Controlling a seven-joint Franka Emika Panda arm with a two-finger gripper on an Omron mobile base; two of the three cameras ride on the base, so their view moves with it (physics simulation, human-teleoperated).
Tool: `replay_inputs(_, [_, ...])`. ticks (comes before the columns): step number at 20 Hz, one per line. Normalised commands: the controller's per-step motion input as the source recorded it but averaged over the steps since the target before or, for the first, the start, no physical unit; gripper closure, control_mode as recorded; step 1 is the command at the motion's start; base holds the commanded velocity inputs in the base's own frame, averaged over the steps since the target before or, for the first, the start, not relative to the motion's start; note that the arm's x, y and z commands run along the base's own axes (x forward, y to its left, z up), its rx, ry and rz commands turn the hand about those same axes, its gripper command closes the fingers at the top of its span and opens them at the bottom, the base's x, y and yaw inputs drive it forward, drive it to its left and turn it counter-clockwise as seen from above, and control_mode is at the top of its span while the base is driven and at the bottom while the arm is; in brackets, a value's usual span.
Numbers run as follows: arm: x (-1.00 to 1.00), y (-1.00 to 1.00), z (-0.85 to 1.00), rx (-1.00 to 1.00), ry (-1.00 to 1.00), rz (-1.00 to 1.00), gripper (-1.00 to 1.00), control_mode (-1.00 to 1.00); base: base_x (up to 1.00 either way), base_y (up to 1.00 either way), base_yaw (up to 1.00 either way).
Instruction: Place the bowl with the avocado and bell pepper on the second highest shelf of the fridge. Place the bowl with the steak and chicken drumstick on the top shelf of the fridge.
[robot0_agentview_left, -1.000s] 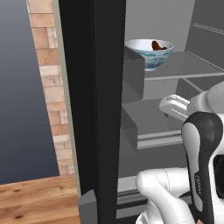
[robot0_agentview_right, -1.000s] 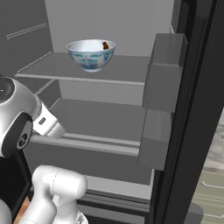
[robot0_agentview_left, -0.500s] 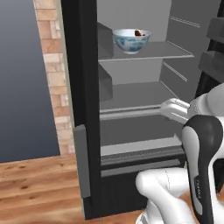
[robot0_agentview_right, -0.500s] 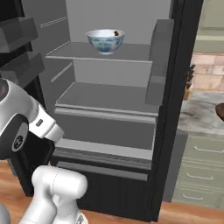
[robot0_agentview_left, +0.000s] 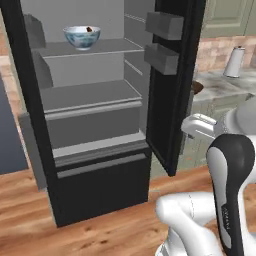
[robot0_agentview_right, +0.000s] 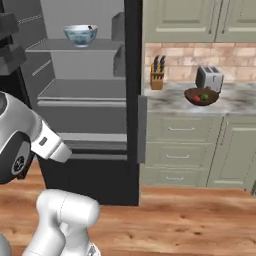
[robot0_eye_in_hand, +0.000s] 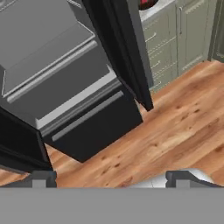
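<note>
Toaster (robot0_agentview_right: 209, 78) beside knife block (robot0_agentview_right: 157, 76)

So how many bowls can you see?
2: a blue-and-white bowl on the fridge's top shelf, a dark bowl on the counter by the toaster.

Dark bowl (robot0_eye_in_hand: 146, 3): cut off by the hand view's top edge. Blue-patterned bowl (robot0_agentview_left: 82, 37) on the fridge's top shelf (robot0_agentview_left: 90, 47): contents too small to identify. Fingertips (robot0_eye_in_hand: 43, 179): only stubs showing.
</note>
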Motion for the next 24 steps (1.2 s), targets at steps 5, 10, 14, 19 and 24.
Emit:
replay_inputs(5, [0.0,0.0,0.0,0.0,0.0,0.0,-1.0,1.0,-0.07,-1.0,-0.45])
replay_inputs(10, [0.0,0.0,0.0,0.0,0.0,0.0,-1.0,1.0,0.65,-0.96,-0.27])
replay_inputs(14, [0.0,0.0,0.0,0.0,0.0,0.0,-1.0,1.0,1.0,-0.59,-0.04])
replay_inputs(19, [0.0,0.0,0.0,0.0,0.0,0.0,-1.0,1.0,1.0,-0.38,0.0])
replay_inputs(24, [0.0,0.0,0.0,0.0,0.0,0.0,-1.0,1.0,1.0,-0.06,0.15])
